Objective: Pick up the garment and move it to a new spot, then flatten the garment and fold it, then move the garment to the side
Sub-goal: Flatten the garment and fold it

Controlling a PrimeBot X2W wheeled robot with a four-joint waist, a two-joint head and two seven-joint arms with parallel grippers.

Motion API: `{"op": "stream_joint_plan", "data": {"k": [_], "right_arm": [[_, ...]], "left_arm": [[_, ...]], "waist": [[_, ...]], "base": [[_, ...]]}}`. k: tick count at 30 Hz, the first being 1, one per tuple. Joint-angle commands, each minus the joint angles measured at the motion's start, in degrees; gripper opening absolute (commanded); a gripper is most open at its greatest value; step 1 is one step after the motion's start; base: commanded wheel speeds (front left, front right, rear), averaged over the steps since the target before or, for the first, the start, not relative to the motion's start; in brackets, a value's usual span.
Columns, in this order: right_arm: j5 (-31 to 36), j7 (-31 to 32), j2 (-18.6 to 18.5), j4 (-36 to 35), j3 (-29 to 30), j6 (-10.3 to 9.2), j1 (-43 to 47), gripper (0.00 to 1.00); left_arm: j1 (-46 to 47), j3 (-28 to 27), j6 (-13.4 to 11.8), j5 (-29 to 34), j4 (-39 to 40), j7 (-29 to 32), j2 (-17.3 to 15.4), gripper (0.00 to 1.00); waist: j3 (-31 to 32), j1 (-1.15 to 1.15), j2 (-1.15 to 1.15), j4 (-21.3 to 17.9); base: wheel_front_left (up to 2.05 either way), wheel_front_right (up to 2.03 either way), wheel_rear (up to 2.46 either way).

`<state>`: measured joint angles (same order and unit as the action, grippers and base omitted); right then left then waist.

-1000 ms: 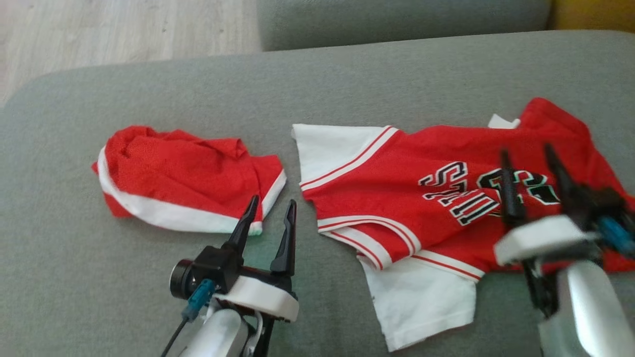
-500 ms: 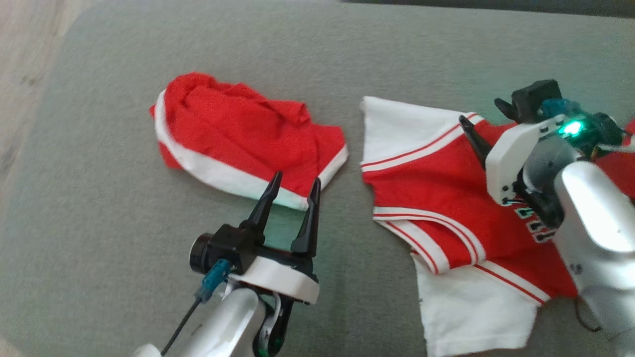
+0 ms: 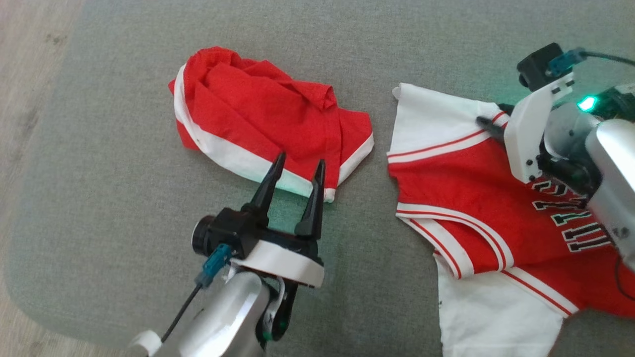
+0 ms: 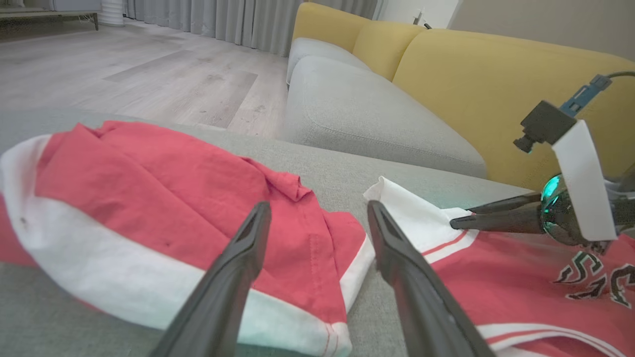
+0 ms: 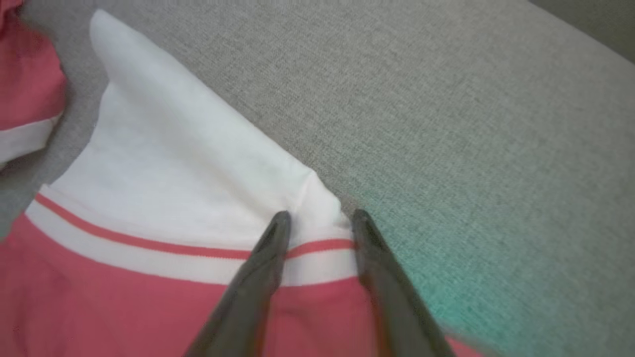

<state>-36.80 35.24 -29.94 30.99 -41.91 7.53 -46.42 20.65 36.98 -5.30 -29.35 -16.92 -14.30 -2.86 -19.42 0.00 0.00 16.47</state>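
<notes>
A red jersey (image 3: 471, 188) with white sleeves and black lettering lies spread on the grey cushion at the right. My right gripper (image 3: 488, 115) lies low over its far white sleeve (image 5: 188, 173). Its jaws are narrowed but still apart, and they straddle the sleeve's seam edge (image 5: 317, 245), with fabric between the tips (image 5: 320, 216). Crumpled red shorts (image 3: 258, 104) with a white band lie at the left. My left gripper (image 3: 301, 158) is open just short of their near hem, holding nothing. The left wrist view shows that gripper (image 4: 318, 206), the shorts (image 4: 149, 198), the jersey (image 4: 496, 277) and the right gripper (image 4: 461, 218).
Both garments rest on a grey cushion (image 3: 124, 198) whose rounded edge runs down the left and lower left. Wood floor (image 3: 30, 74) lies past that edge. Behind the cushion stand a grey sofa seat (image 4: 357, 114) and a yellow backrest (image 4: 496, 74).
The head camera has swung, shifting the whole picture. My right gripper has gone from above the jersey's lettering to its far sleeve seam, and its jaws have narrowed. The left gripper has shifted a little.
</notes>
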Motion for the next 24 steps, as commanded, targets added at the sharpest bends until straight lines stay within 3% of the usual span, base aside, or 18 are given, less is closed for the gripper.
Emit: {"op": "stream_joint_plan", "data": {"k": [1, 12, 24], "right_arm": [[-0.8, 0.3, -1.2, -0.8, -1.1, -0.04, 1.2, 0.00], [2.0, -15.2, -3.4, 3.0, 4.0, -0.04, -7.8, 0.00], [17.9, -32.8, -1.2, 19.2, 15.9, -0.04, -21.2, 0.00]], "left_arm": [[2.1, -1.6, -0.3, -0.4, 2.1, -0.7, 0.0, 1.00], [2.7, -1.7, -0.3, -0.7, 2.7, -0.7, 0.0, 1.00], [2.7, -1.4, 0.0, -1.0, 3.2, -0.7, 0.0, 1.00]], "waist": [[-0.3, 0.00, 0.00, -0.2], [-1.7, 0.00, 0.00, -0.2], [-2.7, 0.00, 0.00, 1.7]], "base": [[0.00, 0.00, 0.00], [0.00, 0.00, 0.00], [0.00, 0.00, 0.00]]}}
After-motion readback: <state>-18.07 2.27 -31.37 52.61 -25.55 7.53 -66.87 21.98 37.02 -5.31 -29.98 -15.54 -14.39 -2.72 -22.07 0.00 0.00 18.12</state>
